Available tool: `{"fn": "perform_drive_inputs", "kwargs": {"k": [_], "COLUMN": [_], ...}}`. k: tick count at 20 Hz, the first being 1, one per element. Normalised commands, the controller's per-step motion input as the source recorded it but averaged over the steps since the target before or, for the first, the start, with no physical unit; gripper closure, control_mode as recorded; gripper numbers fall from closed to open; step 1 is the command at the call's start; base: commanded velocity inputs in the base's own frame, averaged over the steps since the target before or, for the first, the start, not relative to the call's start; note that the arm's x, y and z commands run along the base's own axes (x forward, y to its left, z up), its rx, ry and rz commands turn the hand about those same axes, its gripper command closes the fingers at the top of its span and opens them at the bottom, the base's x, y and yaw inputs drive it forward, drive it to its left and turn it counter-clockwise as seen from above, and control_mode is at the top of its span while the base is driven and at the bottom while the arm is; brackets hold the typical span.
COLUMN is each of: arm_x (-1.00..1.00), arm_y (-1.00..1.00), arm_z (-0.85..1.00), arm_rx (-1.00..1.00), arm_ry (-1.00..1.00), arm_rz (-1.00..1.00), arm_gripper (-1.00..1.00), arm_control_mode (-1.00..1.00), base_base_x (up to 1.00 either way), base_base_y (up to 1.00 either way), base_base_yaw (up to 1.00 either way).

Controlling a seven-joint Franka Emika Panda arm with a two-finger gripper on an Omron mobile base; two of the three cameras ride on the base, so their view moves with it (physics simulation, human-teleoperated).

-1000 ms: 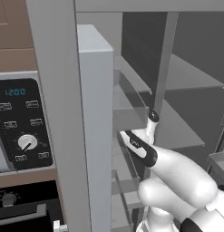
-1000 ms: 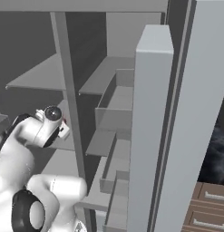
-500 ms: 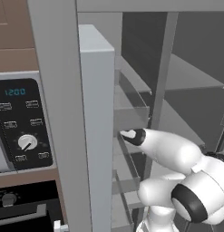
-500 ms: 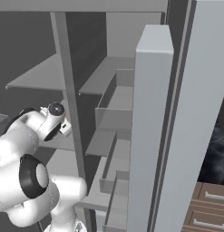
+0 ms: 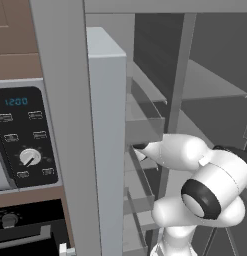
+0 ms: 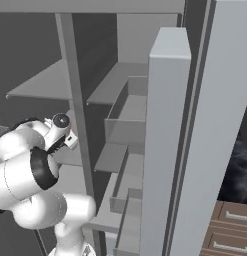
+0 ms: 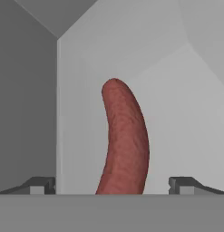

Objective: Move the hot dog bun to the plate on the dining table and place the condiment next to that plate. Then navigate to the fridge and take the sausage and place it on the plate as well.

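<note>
A reddish-brown sausage (image 7: 124,145) lies on a pale grey fridge shelf (image 7: 186,113), pointing away from the hand, in the hand view. Its near end sits between my two dark fingertips (image 7: 41,185), which stand wide apart on either side of it without touching. My gripper (image 7: 111,186) is open and holds nothing. In the left base view the white arm (image 5: 195,160) reaches left into the open fridge, its hand end (image 5: 139,147) close behind the door's edge. In the right base view the wrist (image 6: 61,121) sits beside the fridge's centre post (image 6: 77,120).
The open fridge door (image 5: 107,140) with its shelf bins (image 6: 127,115) stands close to the arm. Grey fridge shelves (image 5: 210,85) run above the hand. An oven control panel (image 5: 25,135) is on the left, and wooden drawers (image 6: 230,225) at the lower right.
The arm's elbow has risen. The hand has stayed in nearly the same place beside the fridge's centre post, turning only a little. The jaws stayed open.
</note>
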Motion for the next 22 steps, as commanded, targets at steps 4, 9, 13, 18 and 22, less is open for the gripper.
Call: {"fn": "perform_drive_inputs", "kwargs": {"k": [4,9,13,18,22], "arm_x": [0.31,0.14,0.08,0.1,0.15], "arm_y": [0.17,0.03,0.0,0.01,0.08], "arm_z": [-0.03,-0.15,-0.23,-0.31,-0.44], "arm_rx": [0.0,0.0,0.0,-0.01,-0.05], "arm_ry": [0.0,0.0,0.0,0.0,0.02], "arm_rz": [0.0,0.0,0.0,0.0,0.0], "arm_gripper": [-1.0,-1.0,-1.0,-1.0,-1.0], "arm_control_mode": [-1.0,-1.0,-1.0,-1.0,-1.0], "base_base_x": [0.0,0.0,0.0,0.0,0.0], "base_base_y": [0.0,0.0,0.0,0.0,0.0], "base_base_yaw": [0.0,0.0,0.0,0.0,0.0]}}
